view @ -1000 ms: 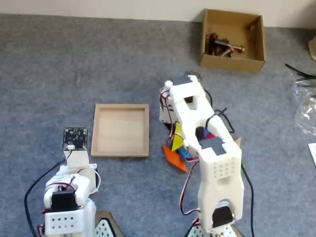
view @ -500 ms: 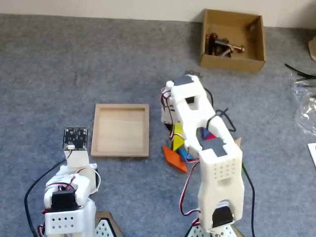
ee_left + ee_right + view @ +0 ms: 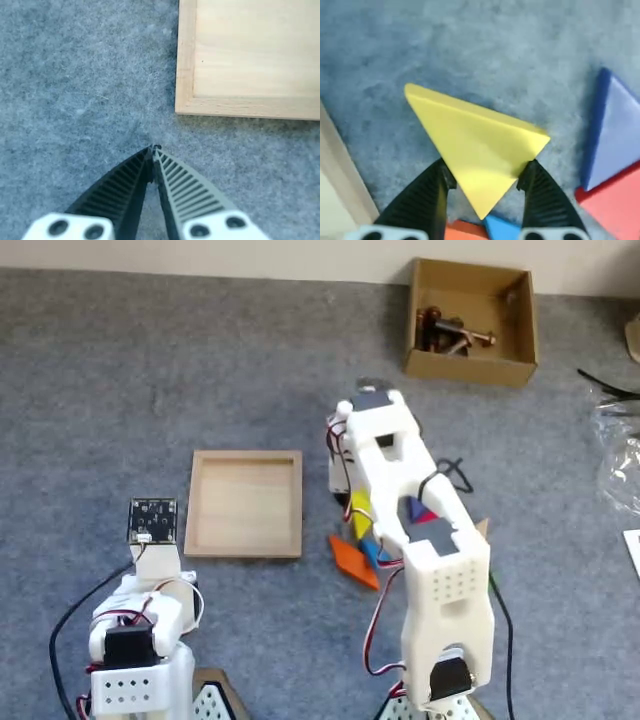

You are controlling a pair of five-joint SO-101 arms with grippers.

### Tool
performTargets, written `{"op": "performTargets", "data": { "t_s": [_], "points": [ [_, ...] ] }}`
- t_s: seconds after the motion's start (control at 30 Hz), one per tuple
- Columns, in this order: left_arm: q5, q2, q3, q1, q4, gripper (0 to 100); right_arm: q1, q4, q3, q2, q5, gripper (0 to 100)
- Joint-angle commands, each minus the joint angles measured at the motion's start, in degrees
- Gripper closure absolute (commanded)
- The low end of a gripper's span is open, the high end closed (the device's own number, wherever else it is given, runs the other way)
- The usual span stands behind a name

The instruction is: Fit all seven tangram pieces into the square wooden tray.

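Observation:
The square wooden tray (image 3: pixel 243 454) lies on the grey carpet with nothing in it. To its right the tangram pieces lie in a cluster under my right arm: a yellow triangle (image 3: pixel 358 515), an orange piece (image 3: pixel 355 560), a light blue piece (image 3: pixel 372 550), and dark blue and red ones (image 3: pixel 415 510). My right gripper (image 3: pixel 485 170) is shut on the yellow triangle (image 3: pixel 475 145), one finger on each side. My left gripper (image 3: pixel 152 150) is shut with nothing in it, just short of a corner of the tray (image 3: pixel 186 60).
A cardboard box (image 3: pixel 470 320) holding metal parts stands at the back right. A clear plastic bag (image 3: pixel 620 455) and cables lie at the right edge. Beside the yellow triangle lie a blue triangle (image 3: pixel 615 130) and a red piece (image 3: pixel 615 200).
My right arm's wrist has shifted slightly toward the far side of the table, over the yellow triangle. The left arm has not moved.

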Motion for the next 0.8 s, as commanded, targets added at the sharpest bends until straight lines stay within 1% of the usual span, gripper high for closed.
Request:
{"op": "performTargets", "data": {
  "t_s": [0.0, 0.17, 0.27, 0.4, 0.5, 0.63, 0.77],
  "points": [
    [0.18, 0.40, 1.19, -0.48, 0.44, 100, 0.75, 0.40, -4.53, 0.31, 4.04, 93.1],
    [0.18, 0.40, 1.19, -0.48, 0.44, 100, 0.92, 0.48, -5.67, 0.40, 7.03, 93.1],
    [0.18, 0.40, 1.19, -0.48, 0.44, 100, 1.45, 1.45, -5.67, 0.40, 10.99, 93.1],
    [0.18, 0.40, 1.19, -0.48, 0.44, 100, 1.89, 1.71, -5.49, 0.04, 11.52, 93.1],
    [0.18, 0.40, 1.19, -0.48, 0.44, 100, 1.98, 4.44, -5.67, 0.04, 12.13, 93.1],
    [0.18, 0.40, 1.19, -0.48, 0.44, 100, 1.98, 5.67, -5.76, -0.04, 16.53, 93.1],
    [0.18, 0.40, 1.19, -0.48, 0.44, 100, 2.24, 5.85, -5.76, -0.13, 18.29, 93.1]
  ]
}}
